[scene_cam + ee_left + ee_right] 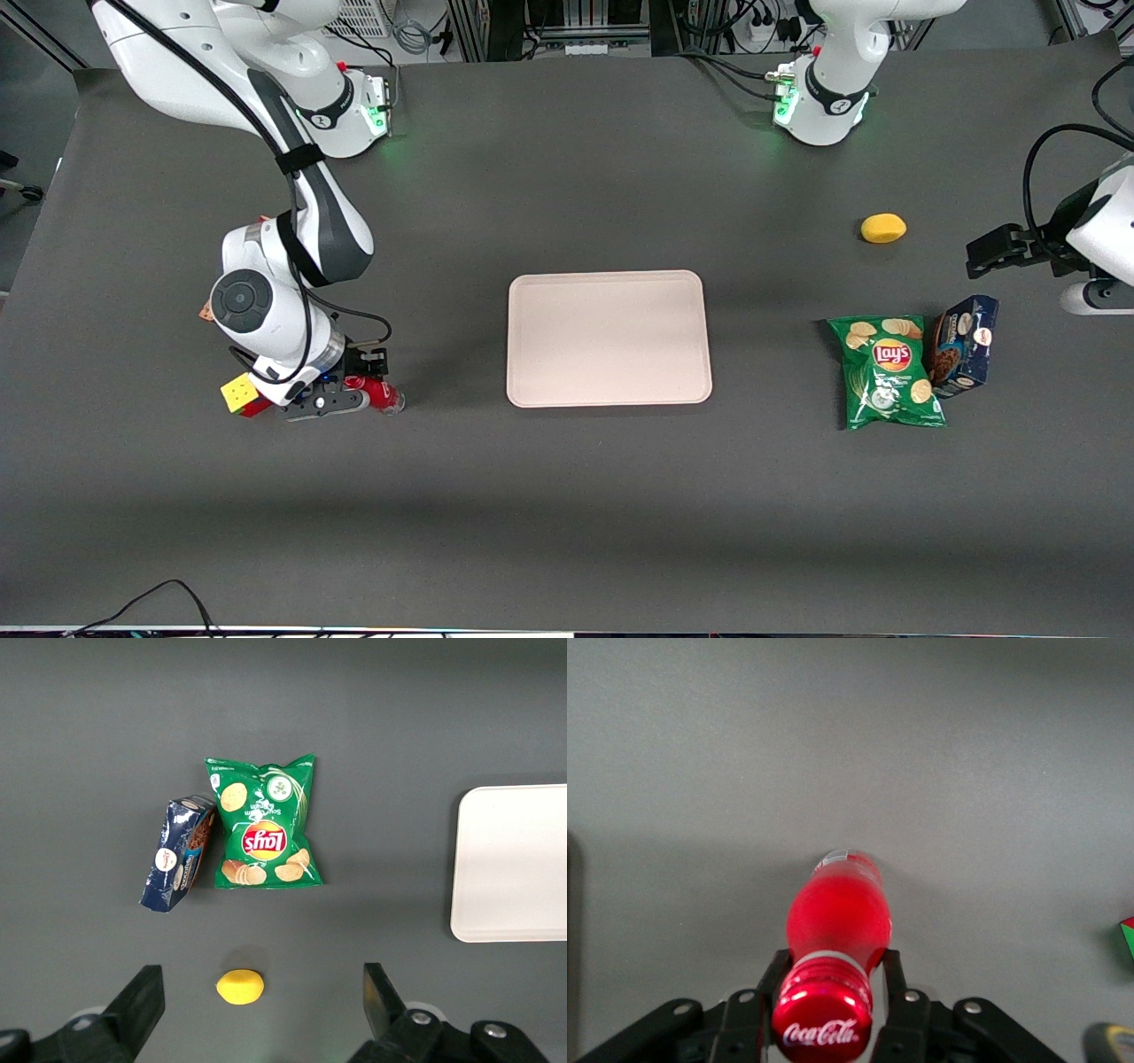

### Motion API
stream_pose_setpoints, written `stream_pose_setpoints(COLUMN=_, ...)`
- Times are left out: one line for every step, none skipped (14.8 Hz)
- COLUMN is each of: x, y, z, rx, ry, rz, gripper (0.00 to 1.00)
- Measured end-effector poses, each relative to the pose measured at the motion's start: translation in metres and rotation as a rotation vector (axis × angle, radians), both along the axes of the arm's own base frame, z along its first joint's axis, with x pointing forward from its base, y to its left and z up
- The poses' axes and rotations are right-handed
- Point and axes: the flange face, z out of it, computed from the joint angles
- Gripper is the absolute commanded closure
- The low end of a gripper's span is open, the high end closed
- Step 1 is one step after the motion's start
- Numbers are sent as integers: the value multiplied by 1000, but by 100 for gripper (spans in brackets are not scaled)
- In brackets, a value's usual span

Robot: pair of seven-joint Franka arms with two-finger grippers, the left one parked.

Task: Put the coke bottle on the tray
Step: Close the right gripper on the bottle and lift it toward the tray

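Note:
The coke bottle [383,395] has a red cap, a red label and a clear base, and it stands upright on the dark table mat, beside the colourful cube [237,392]. My right gripper [365,391] is down at the bottle, with its two fingers closing on either side of the neck just below the cap. In the right wrist view the cap [822,1014] faces the camera and the body [837,917] points away, between the fingers [778,970]. The pale pinkish-beige tray [609,338] lies flat mid-table with nothing on it, a short way from the bottle toward the parked arm's end.
A green Lay's chips bag [889,372], a blue cookie box [966,346] and a yellow lemon [883,229] lie toward the parked arm's end. A sliver of an orange-red item [206,311] shows beside my wrist. The cube's corner shows in the right wrist view [1127,935].

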Motion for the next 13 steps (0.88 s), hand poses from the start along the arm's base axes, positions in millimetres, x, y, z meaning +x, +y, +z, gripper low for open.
stream_pose_setpoints(x=0, y=1, z=0, rx=0, ry=0, rz=2, gripper=100)
stream_pose_setpoints(x=0, y=2, z=0, rx=0, ry=0, rz=4, gripper=100)
stream_pose_setpoints(x=-1, y=2, z=0, rx=0, ry=0, rz=5, gripper=100)
stream_pose_setpoints(x=-1, y=3, z=0, rx=0, ry=0, rz=7, gripper=100)
stream_pose_setpoints(x=-1, y=4, z=0, rx=1, ry=0, rz=8, gripper=100)
stream_pose_setpoints(x=-1, y=5, z=1, rx=2, ry=-2, rz=10, gripper=100)
stream_pose_setpoints(x=0, y=8, z=2, rx=4, ry=-5, rz=14, gripper=100)
stream_pose_setpoints(x=1, y=10, z=7, rx=5, ry=-5, rz=16, gripper=100)
stream_pose_setpoints(x=5, y=12, z=15, rx=3, ry=3, rz=17, gripper=100)
stream_pose_setpoints(x=10, y=14, z=29, rx=0, ry=15, rz=17, gripper=100)
stream_pose_setpoints(x=16, y=15, z=48, rx=-4, ry=27, rz=17, gripper=100)
stream_pose_setpoints(x=21, y=18, z=69, rx=-5, ry=33, rz=18, gripper=100)
stream_pose_setpoints(x=24, y=23, z=91, rx=-4, ry=36, rz=23, gripper=100)
